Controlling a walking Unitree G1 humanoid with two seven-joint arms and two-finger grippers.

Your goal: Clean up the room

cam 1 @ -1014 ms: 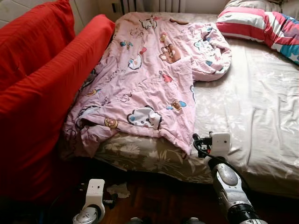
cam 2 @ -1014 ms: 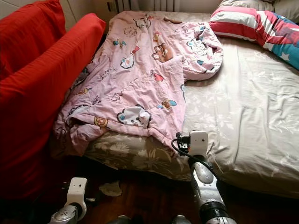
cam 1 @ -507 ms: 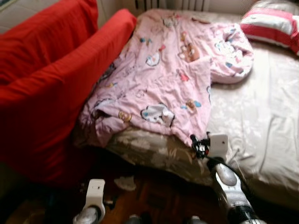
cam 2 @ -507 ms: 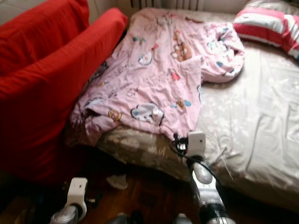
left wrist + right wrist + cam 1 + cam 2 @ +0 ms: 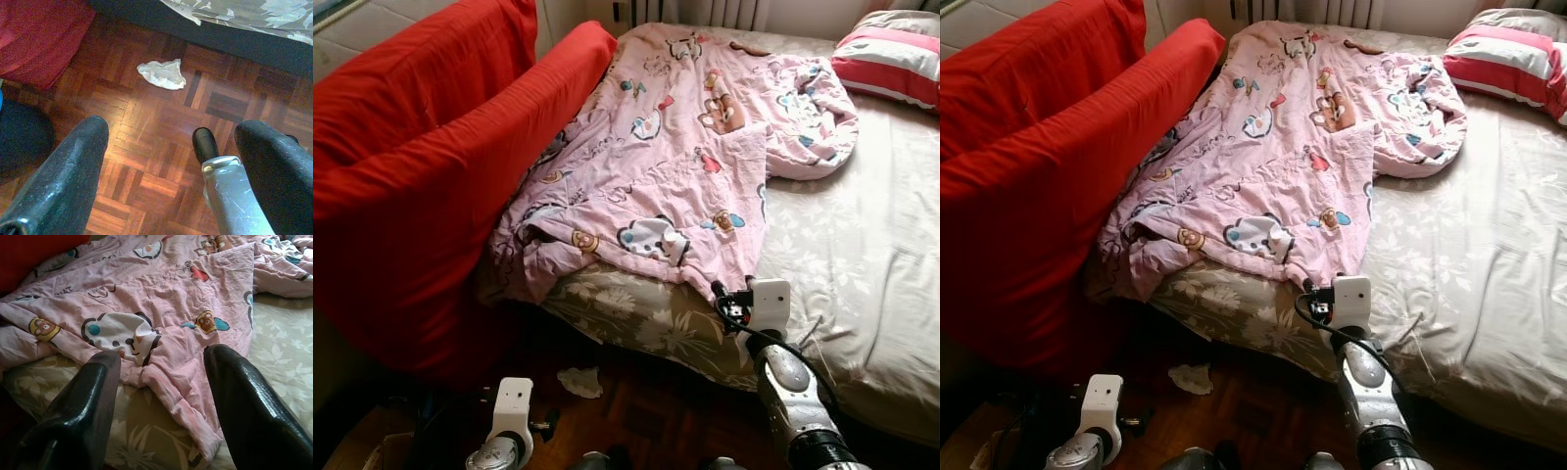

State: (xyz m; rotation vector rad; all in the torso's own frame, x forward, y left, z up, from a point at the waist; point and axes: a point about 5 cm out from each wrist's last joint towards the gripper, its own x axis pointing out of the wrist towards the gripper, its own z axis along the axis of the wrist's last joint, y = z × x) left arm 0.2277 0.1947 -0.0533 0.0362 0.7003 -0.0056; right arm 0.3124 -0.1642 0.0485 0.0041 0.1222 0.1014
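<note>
- The right gripper point(image 5: 161, 396) hovers at the foot edge of the bed point(image 5: 862, 294), its two black fingers point(image 5: 244, 406) spread wide apart and aimed at the near hem of the pink quilt point(image 5: 675, 166); nothing is between them yet.
- The quilt lies rumpled and skewed along the bed's left half, one side bunched against the red sofa point(image 5: 421, 186), its lower corner drooping over the flowered sheet point(image 5: 1430, 245).
- The step in hand appears to be seizing that hem so the quilt can be straightened. To do it well, I would bring the fingers down over the thick rolled edge just ahead of them, not the flat middle, so that the fabric fills the gap and cannot slip.
- Catch the quilt alone; the sheet lies directly beneath and could get pinched with it.
- Pull low and along the mattress, since the far end is folded over near the striped pillow point(image 5: 891, 64) and may drag.
- The left gripper point(image 5: 171, 161) hangs low over the parquet floor point(image 5: 161, 122), fingers apart and empty, with a crumpled white tissue point(image 5: 163, 74) lying ahead of it beside the bed, likely a later pickup.
</note>
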